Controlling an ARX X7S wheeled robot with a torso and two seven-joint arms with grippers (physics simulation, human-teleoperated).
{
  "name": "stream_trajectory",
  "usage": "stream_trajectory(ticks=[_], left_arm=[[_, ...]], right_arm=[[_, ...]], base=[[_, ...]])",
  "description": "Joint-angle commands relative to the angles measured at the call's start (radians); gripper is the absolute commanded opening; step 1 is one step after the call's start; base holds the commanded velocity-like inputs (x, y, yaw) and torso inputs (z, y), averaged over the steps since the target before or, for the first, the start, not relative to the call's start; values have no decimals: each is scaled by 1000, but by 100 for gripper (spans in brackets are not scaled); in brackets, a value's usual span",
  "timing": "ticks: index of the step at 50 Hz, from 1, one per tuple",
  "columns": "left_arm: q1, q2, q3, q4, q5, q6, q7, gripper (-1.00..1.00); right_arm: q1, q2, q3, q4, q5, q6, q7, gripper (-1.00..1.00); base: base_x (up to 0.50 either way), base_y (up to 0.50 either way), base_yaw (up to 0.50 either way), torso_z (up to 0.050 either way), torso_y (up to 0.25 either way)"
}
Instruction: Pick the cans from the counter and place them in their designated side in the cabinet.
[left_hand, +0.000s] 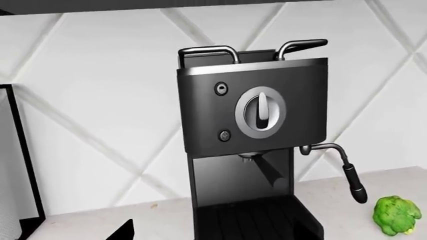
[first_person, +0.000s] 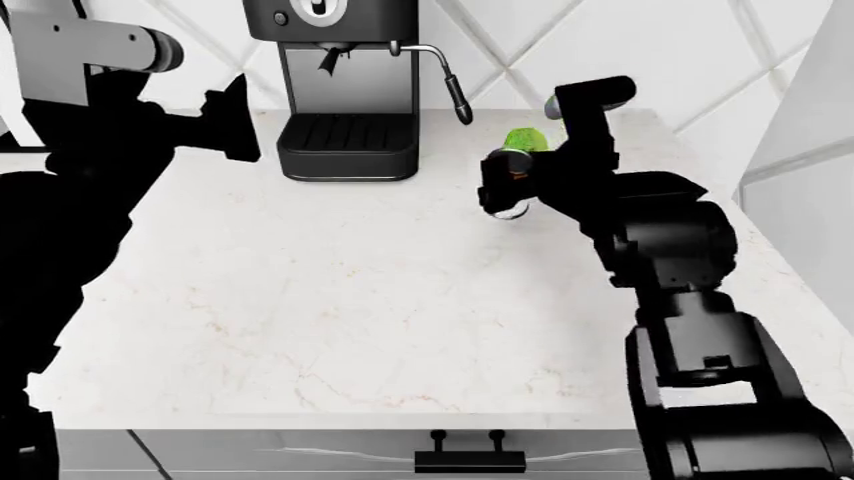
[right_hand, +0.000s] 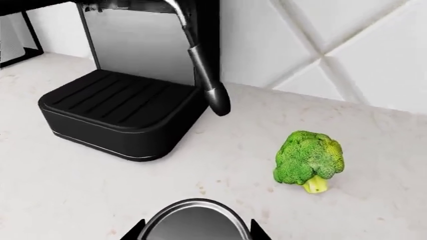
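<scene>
Across the whole lower field of the head view lies the counter, a white veined slab with a grey drawer front and black handle at its near edge. No other cabinet shows in any view.

Against the back wall stands the coffee machine, upright, its drip tray facing forward and its steam wand hanging off its right side. It is close to both arms.

The right gripper is over the counter's back right area, just in front of the broccoli. A can sits between its fingers: the right wrist view shows the dark round lid flanked by two black fingertips. The jaws appear closed onto the can, though the contact itself is at the frame edge and only partly visible. Whether the can is lifted or resting on the counter cannot be told. Only this one can is visible; the second is not in view.

The left gripper is held up at the far left, beside the coffee machine, facing it. How far its jaws stand apart cannot be told, and nothing is seen in them.

Risks, as judged: a shallow grip near the lid could let the can slip or tilt during the carry. A swing toward the machine could strike the steam wand. A forward push could knock the broccoli.
</scene>
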Motion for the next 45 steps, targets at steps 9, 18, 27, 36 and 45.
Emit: stream_trajectory(ticks=[9, 18, 27, 36, 45], left_arm=[[-40, 2, -18, 18, 11, -5, -48, 100], [-51, 4, -31, 32, 2, -18, -66, 100], [-59, 1, -34, 39, -2, -20, -69, 100], [-62, 1, -34, 52, -9, -23, -70, 100], [-63, -1, -32, 57, -8, -17, -70, 100]], right_arm=[[282, 154, 110, -791, 80, 782, 60, -100], [539, 190, 56, -735, 78, 867, 52, -100], [666, 204, 4, -628, 52, 809, 61, -100], [828, 195, -42, -357, 12, 646, 64, -100], [1057, 143, -111, 114, -55, 339, 74, -100]], base=[[0, 0, 0, 1, 0], [0, 0, 0, 0, 0], [0, 0, 0, 0, 0], [0, 0, 0, 0, 0], [0, 0, 0, 0, 0]])
